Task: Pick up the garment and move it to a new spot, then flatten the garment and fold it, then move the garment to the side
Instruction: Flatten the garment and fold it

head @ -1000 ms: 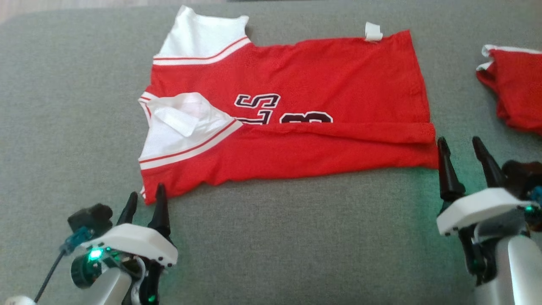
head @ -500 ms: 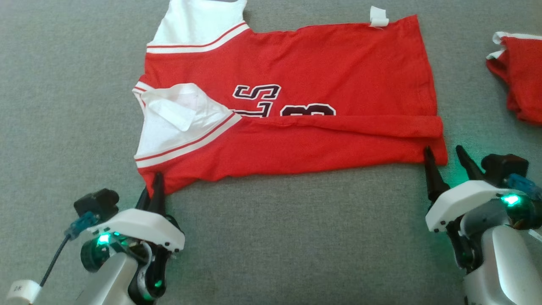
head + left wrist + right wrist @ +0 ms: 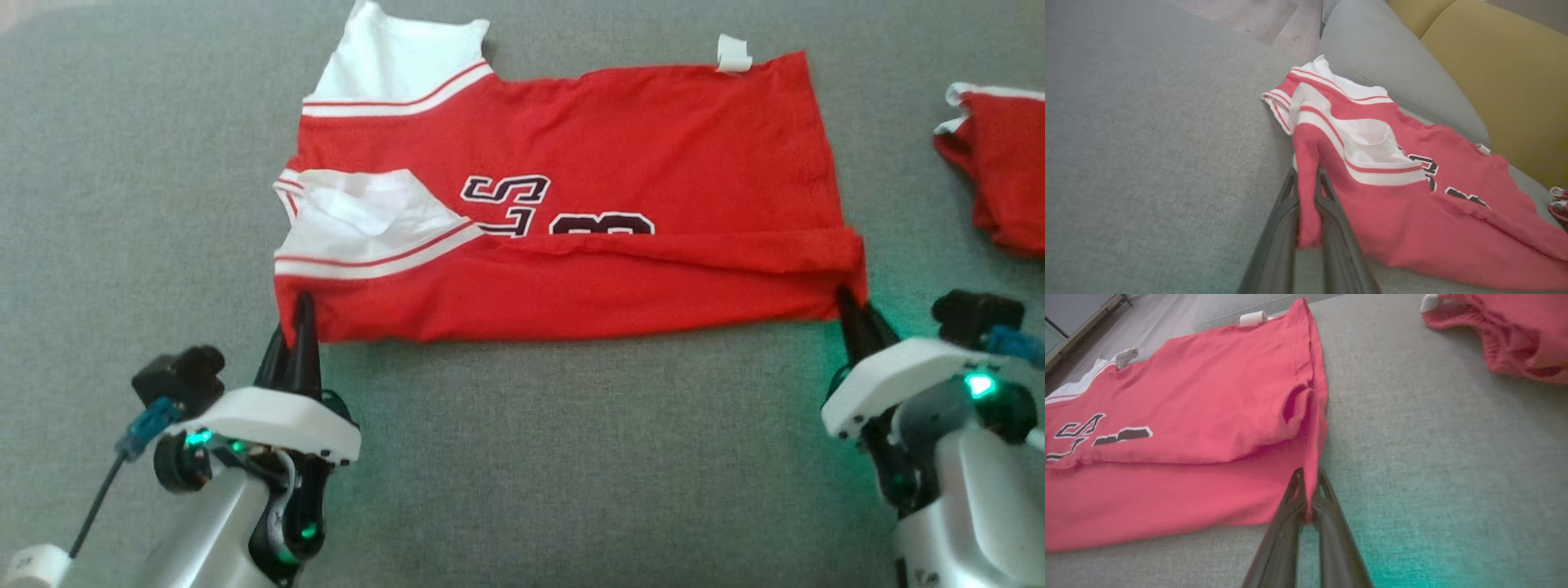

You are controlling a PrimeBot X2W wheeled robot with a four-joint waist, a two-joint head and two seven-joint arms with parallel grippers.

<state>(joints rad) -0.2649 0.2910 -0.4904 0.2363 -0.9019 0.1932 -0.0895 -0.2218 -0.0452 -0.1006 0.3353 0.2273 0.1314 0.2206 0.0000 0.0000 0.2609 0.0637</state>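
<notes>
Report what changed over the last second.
The left tool and right tool reached forward and closed on the near corners of the shirt, left first; its near edge is pulled straighter. The shirt's far half and the other red garment stayed lying on the grey cushion.

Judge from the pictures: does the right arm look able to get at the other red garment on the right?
Probably not yet: the right gripper is shut on a corner of the jersey. The other red garment lies close, across bare cushion, so letting go should free it.
</notes>
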